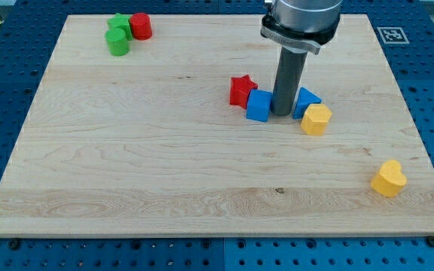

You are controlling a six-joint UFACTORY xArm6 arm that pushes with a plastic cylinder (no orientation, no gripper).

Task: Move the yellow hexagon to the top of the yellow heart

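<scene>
The yellow hexagon (316,119) lies right of the board's middle, touching a blue triangle block (307,100) above it. The yellow heart (389,178) lies alone near the board's lower right corner, well down and right of the hexagon. My tip (282,114) rests on the board between a blue cube (258,106) on its left and the blue triangle block on its right. It stands just left of the yellow hexagon, a small gap apart.
A red star (241,89) touches the blue cube's upper left. A green star (118,25), a green cylinder (117,42) and a red cylinder (140,26) cluster at the board's top left. The wooden board (126,165) lies on a blue perforated table.
</scene>
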